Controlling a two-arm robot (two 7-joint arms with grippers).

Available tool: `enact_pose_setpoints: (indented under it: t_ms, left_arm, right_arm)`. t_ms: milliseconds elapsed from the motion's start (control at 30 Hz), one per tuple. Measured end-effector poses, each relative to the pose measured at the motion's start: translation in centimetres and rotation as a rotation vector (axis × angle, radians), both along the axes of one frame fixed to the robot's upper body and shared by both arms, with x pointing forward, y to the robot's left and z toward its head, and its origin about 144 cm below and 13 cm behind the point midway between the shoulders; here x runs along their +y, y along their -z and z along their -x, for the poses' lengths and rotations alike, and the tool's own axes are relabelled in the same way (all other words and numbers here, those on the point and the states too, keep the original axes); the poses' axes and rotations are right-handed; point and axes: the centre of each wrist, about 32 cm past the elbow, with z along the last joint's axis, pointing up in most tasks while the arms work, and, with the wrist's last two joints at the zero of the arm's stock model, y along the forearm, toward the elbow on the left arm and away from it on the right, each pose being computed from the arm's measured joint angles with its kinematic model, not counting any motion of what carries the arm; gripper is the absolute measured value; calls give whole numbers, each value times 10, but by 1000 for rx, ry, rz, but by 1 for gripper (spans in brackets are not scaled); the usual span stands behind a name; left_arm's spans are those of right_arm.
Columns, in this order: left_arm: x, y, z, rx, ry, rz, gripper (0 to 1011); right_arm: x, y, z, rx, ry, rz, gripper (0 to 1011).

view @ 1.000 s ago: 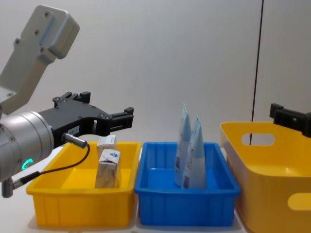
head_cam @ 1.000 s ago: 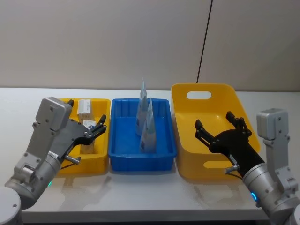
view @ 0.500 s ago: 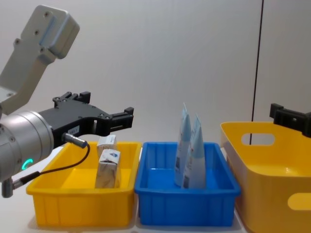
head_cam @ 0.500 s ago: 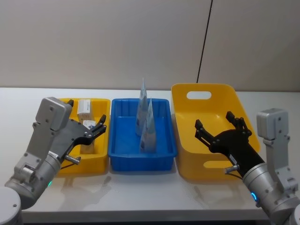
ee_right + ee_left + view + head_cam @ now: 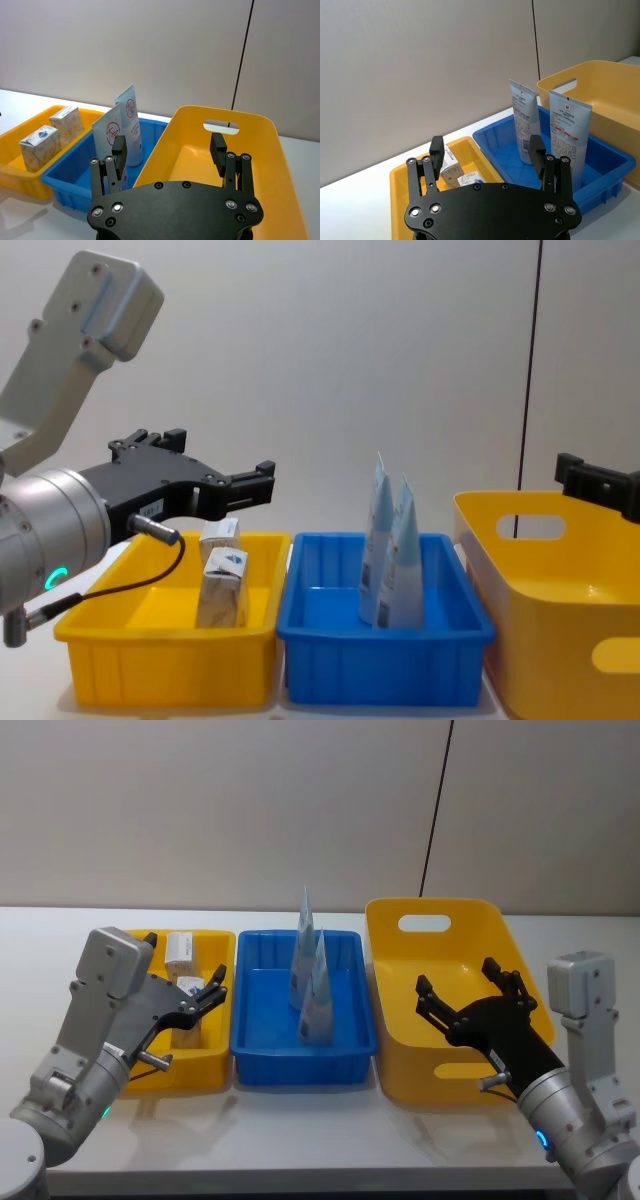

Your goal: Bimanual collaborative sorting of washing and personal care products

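Jaws, left: spread wide with nothing between them. The left gripper (image 5: 213, 985) hangs over the small yellow bin, fingers aimed forward and inward.
Jaws, right: also spread wide and bare. The right gripper (image 5: 465, 988) hangs over the large yellow bin.
Table: the table (image 5: 300, 1125) is a white, matt, flat top carrying three bins in a row.
Large yellow bin: the large yellow bin (image 5: 455, 945) sits on the robot's right. It is smooth moulded plastic with rounded corners, a slot handle in the far wall and nothing visible inside.
Blue bin: the blue bin (image 5: 262, 1020) is the middle one. It is a glossy, shallow rectangle touching or nearly touching both neighbours.
Small yellow bin: the small yellow bin (image 5: 150, 1075) is on the robot's left, the same shallow shape as the blue one.
Tubes: two pale blue-white tubes (image 5: 378, 540) stand in the blue bin, one just behind the other. Their long axis is upright, with the flat crimped end up and the narrow end down. They are soft laminate and would likely yield under a squeeze.
White pack: the white pack (image 5: 223, 590) is a stiff upright block with a grey leaf print, standing in the small yellow bin below and just ahead of the left fingertips.
Beige carton: the beige carton (image 5: 220, 532) is small, square-edged card standing just behind the pack.
Deciding relation: both boxes lie under the left arm's reach, so I judge them that arm's work. The tubes stand about midway between the two grippers.
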Motion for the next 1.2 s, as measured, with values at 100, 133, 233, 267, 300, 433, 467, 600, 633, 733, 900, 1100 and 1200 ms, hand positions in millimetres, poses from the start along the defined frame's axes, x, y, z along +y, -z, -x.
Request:
enact_pose_setpoints:
  t_ms: [100,133,233,267,300,433,467,600,633,733,900,1100,1200]
  left_arm:
    - [0,0,0,0,0,0,1001]
    - [0,0,0,0,0,0,1001]
    - [0,0,0,0,0,0,1001]
    - [0,0,0,0,0,0,1001]
    - [0,0,0,0,0,0,1001]
    - [0,0,0,0,0,0,1001]
    - [0,0,0,0,0,0,1001]
    - [0,0,0,0,0,0,1001]
    - [0,0,0,0,0,0,1001]
    - [0,0,0,0,0,0,1001]
    - [0,0,0,0,0,0,1001]
    - [0,0,0,1,1,-1,1001]
    - [0,-1,-1,8,3,-6,1001]
  right_arm:
    - [0,0,0,0,0,0,1000]
    - [0,0,0,0,0,0,1000]
    - [0,0,0,0,0,0,1000]
    - [0,0,0,0,0,0,1000]
    - [0,0,0,0,0,0,1000]
    - [0,0,0,0,0,0,1000]
    - [0,0,0,0,0,0,1000]
    - [0,0,0,0,0,0,1000]
    - [0,0,0,0,0,0,1000]
    - [0,0,0,0,0,0,1000]
    - [0,0,0,0,0,0,1000]
    - [0,0,0,0,0,0,1000]
    - [0,0,0,0,0,0,1000]
